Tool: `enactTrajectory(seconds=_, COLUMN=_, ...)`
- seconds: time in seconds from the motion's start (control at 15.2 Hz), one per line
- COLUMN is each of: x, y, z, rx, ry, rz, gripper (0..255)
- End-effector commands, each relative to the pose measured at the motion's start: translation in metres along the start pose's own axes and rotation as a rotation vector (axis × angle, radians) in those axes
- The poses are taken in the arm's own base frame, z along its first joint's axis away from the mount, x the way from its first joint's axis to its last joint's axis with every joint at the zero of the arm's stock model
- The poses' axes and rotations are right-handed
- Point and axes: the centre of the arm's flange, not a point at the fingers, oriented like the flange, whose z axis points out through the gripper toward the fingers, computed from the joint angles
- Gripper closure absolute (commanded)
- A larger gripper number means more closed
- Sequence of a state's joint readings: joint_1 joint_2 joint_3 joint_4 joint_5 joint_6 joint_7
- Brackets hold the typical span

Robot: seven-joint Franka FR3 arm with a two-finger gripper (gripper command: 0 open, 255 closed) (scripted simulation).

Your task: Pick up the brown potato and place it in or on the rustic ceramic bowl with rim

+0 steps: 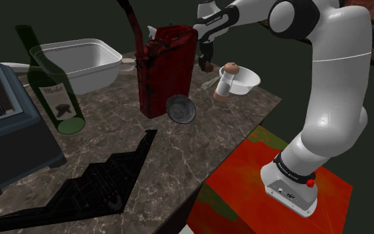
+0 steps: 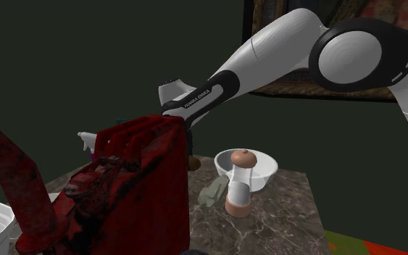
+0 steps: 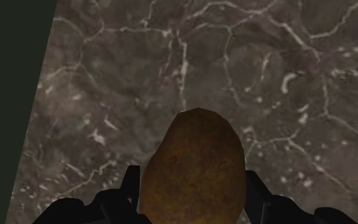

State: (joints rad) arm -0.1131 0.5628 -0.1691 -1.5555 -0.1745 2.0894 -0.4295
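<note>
Marbled stone counter. Red jerry can stands near its middle. Green wine bottle toward the shoulder view's left, white tub behind it. Flat black aircraft model along the near edge. Pepper mill to the can's right.

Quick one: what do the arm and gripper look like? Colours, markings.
Arm: glossy white rounded links with dark joints, and a black wrist section with white lettering. The white base has a red button. Gripper: all black, with two fingers.
</note>
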Motion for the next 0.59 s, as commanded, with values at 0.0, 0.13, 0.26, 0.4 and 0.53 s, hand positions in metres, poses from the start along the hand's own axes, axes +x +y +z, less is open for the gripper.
enactTrajectory(seconds=0.0, x=0.0, y=0.0, z=0.0, rx=0.0, ry=0.0, rz=-0.001, gripper=255)
enactTrajectory(seconds=0.13, x=0.0, y=0.0, z=0.0, rx=0.0, ry=0.0, rz=-0.001, gripper=255)
enactTrajectory(seconds=0.26, x=0.0, y=0.0, z=0.0, rx=0.0, ry=0.0, rz=-0.001, gripper=255)
enactTrajectory(seconds=0.4, x=-0.001, y=0.002, z=-0.01, rx=0.0, ry=0.0, rz=-0.001, gripper=255)
enactTrajectory(seconds=0.53, x=-0.003, y=0.004, z=-0.02, rx=0.0, ry=0.0, rz=-0.001, gripper=255)
